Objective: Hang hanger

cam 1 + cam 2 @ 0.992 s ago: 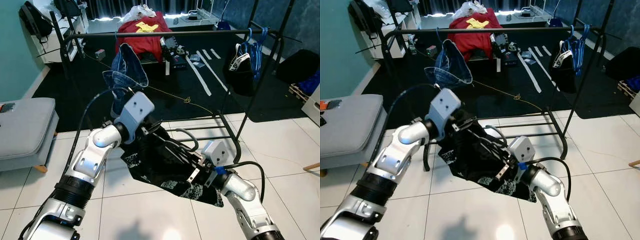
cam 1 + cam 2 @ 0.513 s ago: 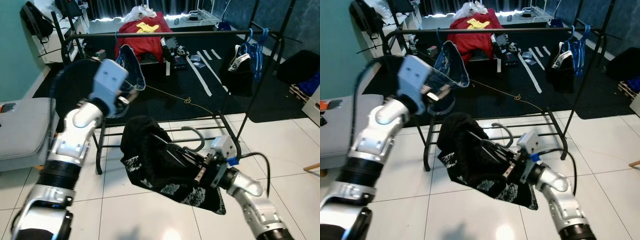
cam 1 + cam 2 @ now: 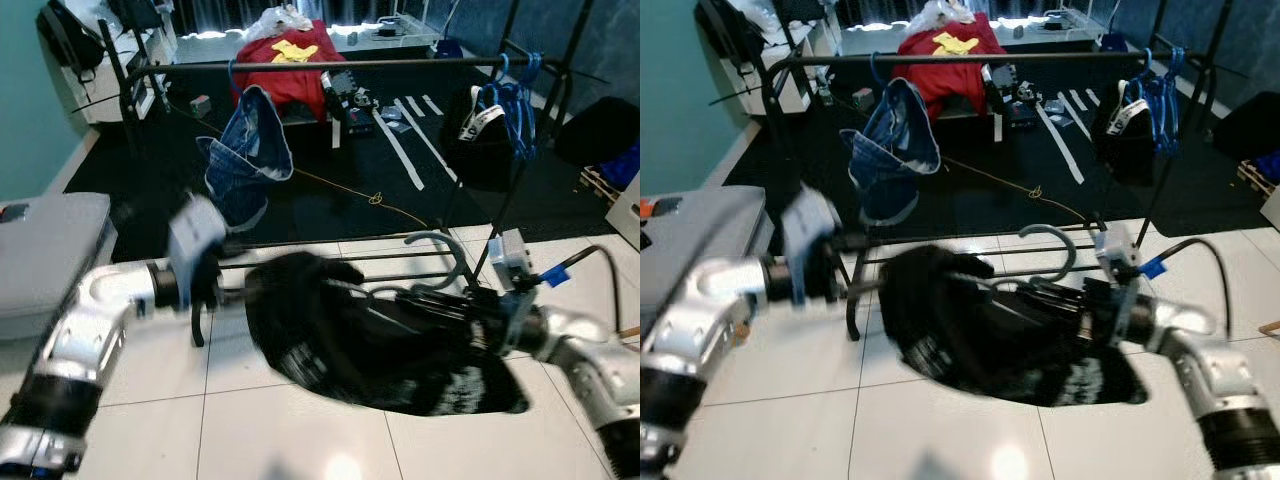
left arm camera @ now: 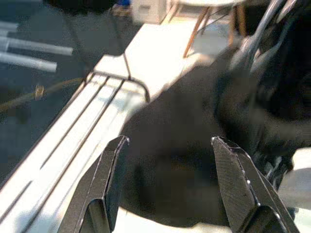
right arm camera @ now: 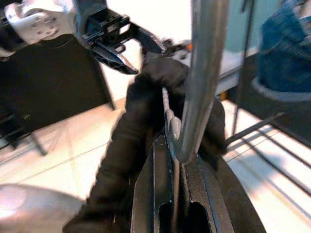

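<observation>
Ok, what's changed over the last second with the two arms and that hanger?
The left gripper let go of the black garment, swung up toward the rail, then came back down and now sits open beside the cloth. The right gripper kept its hold on the grey hanger and carried it to the robot's right, with the hook upright. The rack and hanging jeans are unchanged.

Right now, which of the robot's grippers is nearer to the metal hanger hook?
Right. The right gripper is shut on the hanger at its hook's base; the left gripper, open, hovers apart beside the black garment.
</observation>
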{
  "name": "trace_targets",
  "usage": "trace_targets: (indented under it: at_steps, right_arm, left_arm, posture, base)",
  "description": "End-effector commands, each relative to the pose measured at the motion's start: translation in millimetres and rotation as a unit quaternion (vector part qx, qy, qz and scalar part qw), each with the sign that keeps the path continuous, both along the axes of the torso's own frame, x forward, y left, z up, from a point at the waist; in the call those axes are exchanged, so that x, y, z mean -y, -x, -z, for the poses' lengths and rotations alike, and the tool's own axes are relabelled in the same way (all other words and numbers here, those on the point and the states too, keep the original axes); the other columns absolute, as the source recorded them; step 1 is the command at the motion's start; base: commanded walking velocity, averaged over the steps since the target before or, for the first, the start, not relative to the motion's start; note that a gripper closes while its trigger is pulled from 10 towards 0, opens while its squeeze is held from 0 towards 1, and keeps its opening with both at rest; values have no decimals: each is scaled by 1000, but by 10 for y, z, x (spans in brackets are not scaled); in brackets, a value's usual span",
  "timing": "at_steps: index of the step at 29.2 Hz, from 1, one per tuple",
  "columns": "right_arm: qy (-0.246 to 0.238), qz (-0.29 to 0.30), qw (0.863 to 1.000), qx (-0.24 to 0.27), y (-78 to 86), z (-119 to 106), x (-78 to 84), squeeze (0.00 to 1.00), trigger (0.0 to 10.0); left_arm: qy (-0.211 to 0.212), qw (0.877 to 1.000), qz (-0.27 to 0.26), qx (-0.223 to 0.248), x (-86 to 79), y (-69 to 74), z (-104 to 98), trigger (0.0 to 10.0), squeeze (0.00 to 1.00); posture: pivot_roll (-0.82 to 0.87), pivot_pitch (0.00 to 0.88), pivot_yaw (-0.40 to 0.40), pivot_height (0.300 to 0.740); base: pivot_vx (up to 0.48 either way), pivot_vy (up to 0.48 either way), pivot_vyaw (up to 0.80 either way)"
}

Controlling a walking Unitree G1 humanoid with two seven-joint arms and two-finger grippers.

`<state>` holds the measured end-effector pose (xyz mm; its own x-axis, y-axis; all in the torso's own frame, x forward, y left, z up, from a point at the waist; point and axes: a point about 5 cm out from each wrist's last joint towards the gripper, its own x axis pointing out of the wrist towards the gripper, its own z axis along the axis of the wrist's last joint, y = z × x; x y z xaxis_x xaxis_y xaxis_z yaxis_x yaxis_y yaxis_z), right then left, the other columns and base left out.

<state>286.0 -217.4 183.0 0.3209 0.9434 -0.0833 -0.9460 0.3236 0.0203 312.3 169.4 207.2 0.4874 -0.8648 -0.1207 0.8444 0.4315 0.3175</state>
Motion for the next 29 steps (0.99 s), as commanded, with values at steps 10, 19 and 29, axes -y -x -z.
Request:
trace_targets:
  at_steps: [10,19,29]
  right_arm:
    - [51,-48,998,-2,-10,-113,39,0,10000]
    - [65,-71,994,47,-30,-183,-40,0,10000]
    - [53,-86,992,72,-42,-203,-180,0,10000]
  left_arm:
    - [-18,995,58,75,53,97,-229,10000,0]
    - [71,976,188,-86,476,398,-234,10000,0]
    - [110,987,112,-30,793,184,-221,10000,529]
  posture:
    - [49,94,49,740]
    - [48,100,57,740]
    - [48,96,59,740]
  base:
    - [0,0,0]
    - [0,0,0]
    - [0,0,0]
